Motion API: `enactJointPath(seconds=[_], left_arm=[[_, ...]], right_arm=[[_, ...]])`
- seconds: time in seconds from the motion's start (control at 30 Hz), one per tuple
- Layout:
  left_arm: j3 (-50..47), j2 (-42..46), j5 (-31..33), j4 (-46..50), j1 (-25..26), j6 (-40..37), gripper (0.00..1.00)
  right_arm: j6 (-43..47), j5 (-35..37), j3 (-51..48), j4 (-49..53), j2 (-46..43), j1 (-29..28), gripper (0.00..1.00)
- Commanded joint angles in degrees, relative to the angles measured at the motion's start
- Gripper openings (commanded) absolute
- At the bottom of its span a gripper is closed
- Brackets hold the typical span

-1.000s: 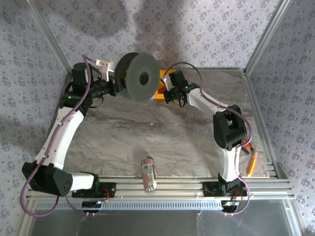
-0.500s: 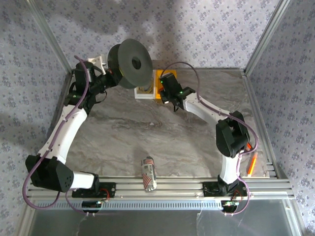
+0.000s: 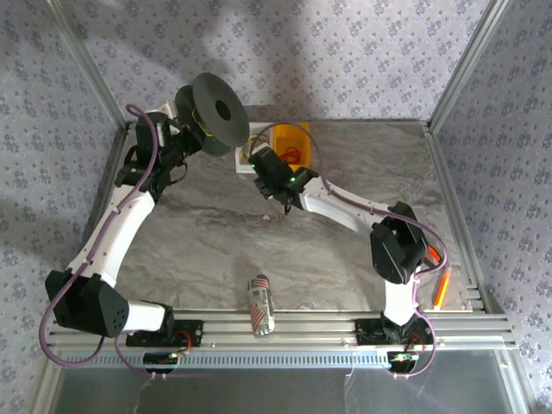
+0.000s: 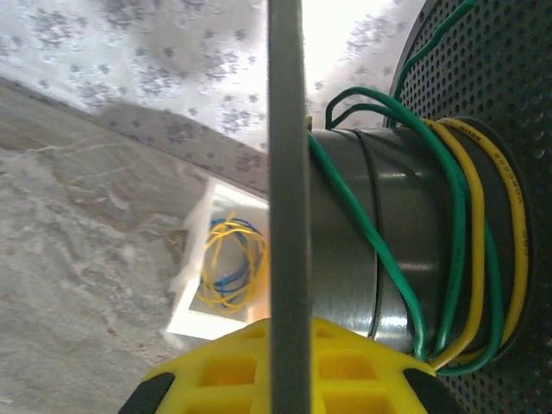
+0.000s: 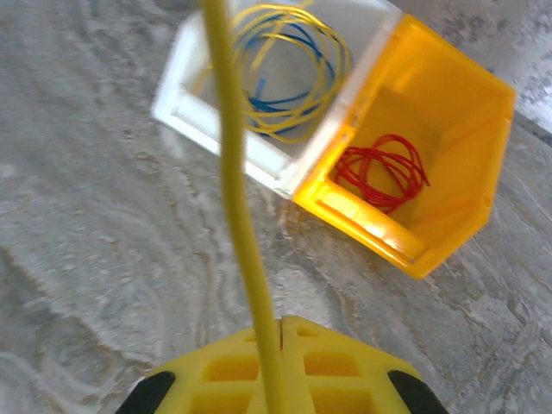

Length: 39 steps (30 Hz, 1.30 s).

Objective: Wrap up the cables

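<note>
I see my left claw point(image 4: 289, 341) clamped on the rim of the black spool point(image 4: 288, 155), and my right claw point(image 5: 278, 341) pinching the yellow cable point(image 5: 231, 164)

My left arm point(image 3: 110, 233) and right arm point(image 3: 338, 200): white shells, chunky black joint housings. Purple leads point(image 3: 154, 145) loop loosely along both. My left gripper point(image 4: 289, 338) and right gripper point(image 5: 279, 335): yellow plastic fingers moulded with square waffle pockets, black pieces at the outer corners.
</note>
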<state>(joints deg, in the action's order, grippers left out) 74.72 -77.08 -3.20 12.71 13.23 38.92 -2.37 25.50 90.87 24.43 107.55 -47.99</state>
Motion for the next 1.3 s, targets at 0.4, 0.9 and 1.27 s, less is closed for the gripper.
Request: enactJointPath(seconds=[0.4,0.9,1.27], left_arm=[[14.57,-9.46,22.66,5.18,4.92,-9.08,0.00],[18.55,-15.79,21.92,18.73,9.61,-20.54,0.00],[23.61,-20.42,20.56,32.43,15.04,-34.30,0.00]], right_arm=[[8.59,-0.71,11.52,7.34,0.00,-6.64,0.00],[3.82,-15.21,26.05,9.05,1.10,-0.32,0.00],[3.69,-16.93,31.14,12.48,2.64,2.86,0.00]])
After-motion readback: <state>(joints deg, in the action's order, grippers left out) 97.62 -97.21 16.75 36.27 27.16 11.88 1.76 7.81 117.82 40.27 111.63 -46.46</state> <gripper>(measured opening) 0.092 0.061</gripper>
